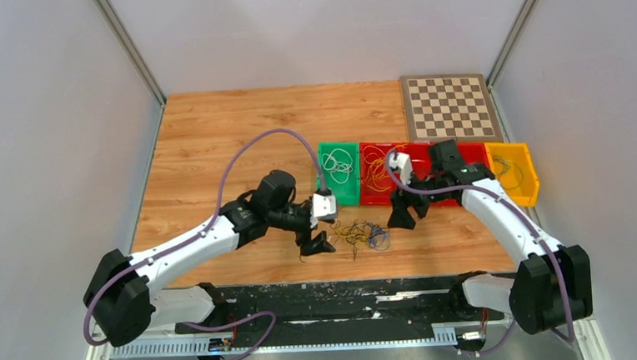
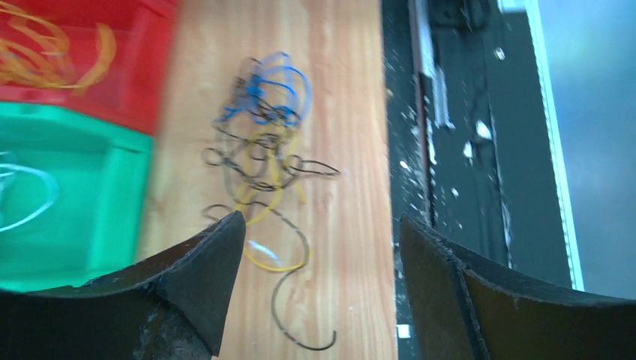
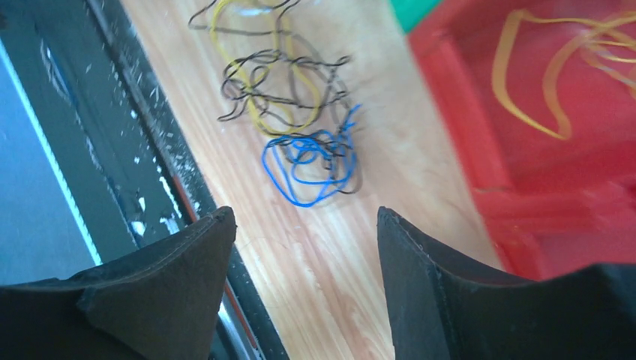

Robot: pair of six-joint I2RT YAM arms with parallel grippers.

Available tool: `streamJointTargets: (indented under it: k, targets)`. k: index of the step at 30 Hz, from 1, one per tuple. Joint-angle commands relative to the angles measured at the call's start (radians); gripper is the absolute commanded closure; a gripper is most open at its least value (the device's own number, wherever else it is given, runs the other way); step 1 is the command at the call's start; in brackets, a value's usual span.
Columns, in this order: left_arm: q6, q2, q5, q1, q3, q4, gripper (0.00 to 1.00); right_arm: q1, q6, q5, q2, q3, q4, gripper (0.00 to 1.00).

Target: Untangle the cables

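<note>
The cables (image 1: 360, 234) lie as a small snarl of thin yellow, dark and blue wires on the wooden table between the two arms. In the left wrist view the snarl (image 2: 262, 150) lies ahead of the jaws, and a loose dark wire end curls between them. In the right wrist view the snarl (image 3: 292, 112) lies ahead, its blue loops nearest. My left gripper (image 1: 316, 245) is open and empty just left of the snarl. My right gripper (image 1: 404, 218) is open and empty just right of it.
A green bin (image 1: 341, 194) holds a white wire. A red bin (image 1: 368, 194) holds yellow wires. Another red bin and a yellow bin (image 1: 526, 186) stand to the right. A chessboard (image 1: 448, 105) lies at the back right. A black rail (image 1: 347, 291) runs along the near table edge.
</note>
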Motion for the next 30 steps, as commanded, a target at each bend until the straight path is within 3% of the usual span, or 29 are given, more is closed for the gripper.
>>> streamJointTargets:
  k: [1, 11, 16, 18, 19, 21, 23, 26, 30]
  targets:
    - [0.131, 0.065, -0.047, -0.062, -0.038, 0.039, 0.18, 0.13, -0.047, 0.075, 0.047, -0.04, 0.058, 0.32]
    - [-0.07, 0.225, -0.375, -0.132, -0.132, 0.29, 0.22, 0.24, 0.03, 0.191, 0.239, -0.09, 0.297, 0.38]
    - [-0.104, 0.3, -0.417, -0.135, -0.09, 0.288, 0.38, 0.285, 0.035, 0.215, 0.314, -0.105, 0.374, 0.4]
    - [-0.1, 0.297, -0.449, -0.133, -0.082, 0.26, 0.57, 0.294, 0.029, 0.236, 0.334, -0.109, 0.383, 0.45]
    - [-0.096, 0.274, -0.456, -0.131, -0.082, 0.249, 0.74, 0.294, 0.027, 0.25, 0.338, -0.111, 0.387, 0.48]
    - [-0.098, 0.206, -0.437, -0.084, -0.094, 0.215, 0.94, 0.293, 0.014, 0.275, 0.34, -0.121, 0.388, 0.59]
    - [-0.117, 0.117, -0.379, -0.024, -0.108, 0.148, 1.0, 0.293, -0.002, 0.303, 0.324, -0.139, 0.38, 0.72]
    - [-0.116, -0.024, -0.303, 0.081, -0.108, 0.032, 1.0, 0.288, -0.039, 0.33, 0.274, -0.169, 0.343, 0.96]
    - [-0.077, -0.16, -0.264, 0.273, -0.078, -0.083, 1.0, 0.278, -0.076, 0.364, 0.19, -0.198, 0.286, 1.0]
